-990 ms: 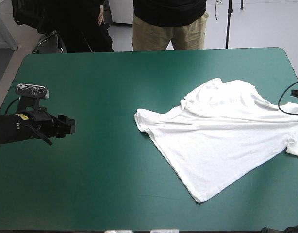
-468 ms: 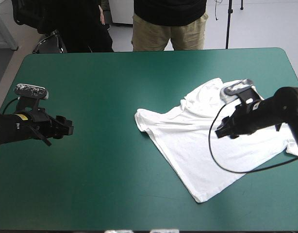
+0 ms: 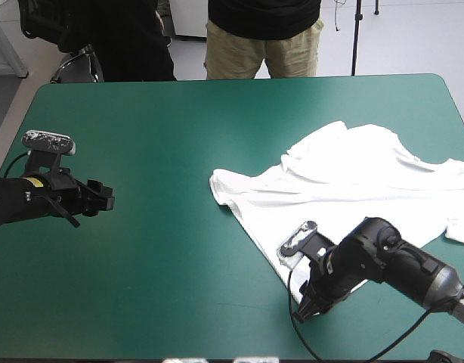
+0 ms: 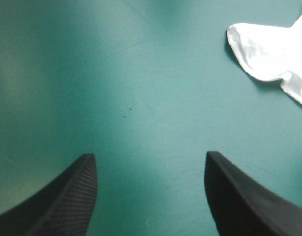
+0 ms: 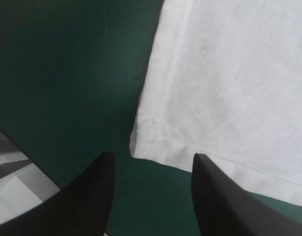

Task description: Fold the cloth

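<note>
- Evidently the right gripper (image 5: 152, 156) is placed to take the near hem corner (image 5: 146, 142) of the T-shirt (image 3: 345, 200). Its black fingers (image 5: 92, 196) stand apart, straddling that corner, and the wrist is pitched steeply down near the table's front edge.
- The T-shirt lies roughly flat and wrinkled on the table's right half.
- The left gripper (image 3: 105, 198), likewise open and empty, hovers over the bare teal-green cover (image 3: 179, 136), well apart from the T-shirt.

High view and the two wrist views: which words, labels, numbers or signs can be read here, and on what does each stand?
No text can be read in any view.
Yellow label on the left arm: too small to read.
T-shirt: plain white, no print shows.
Teal-green cover: no marking shows.
</note>
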